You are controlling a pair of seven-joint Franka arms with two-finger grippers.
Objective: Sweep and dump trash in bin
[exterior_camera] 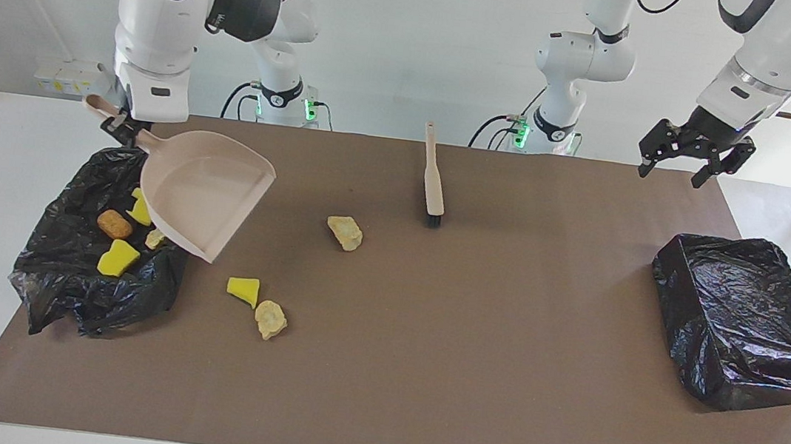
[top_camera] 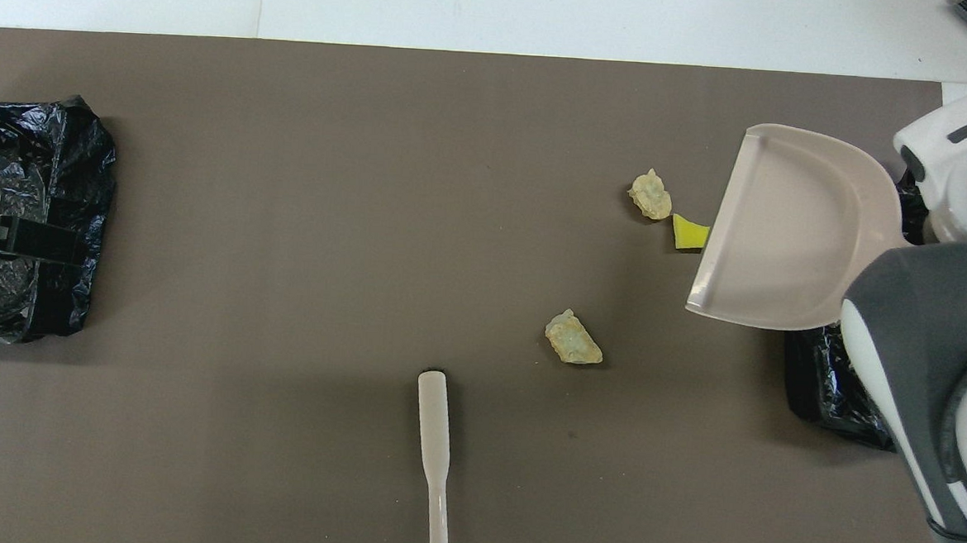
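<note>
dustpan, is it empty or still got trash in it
Empty: the dustpan is tilted over the bin, its inside bare in both views.

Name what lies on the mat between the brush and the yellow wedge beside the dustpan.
One pale foam lump lies between the brush and the yellow wedge; around it the brown mat is bare. Both views show this.

Smooth beige plastic dustpan [exterior_camera: 208, 197]. Crinkled, glossy black plastic bags [exterior_camera: 749, 322]. Matt brown table cover [exterior_camera: 423, 374]; porous, rough foam lumps [exterior_camera: 345, 232].
</note>
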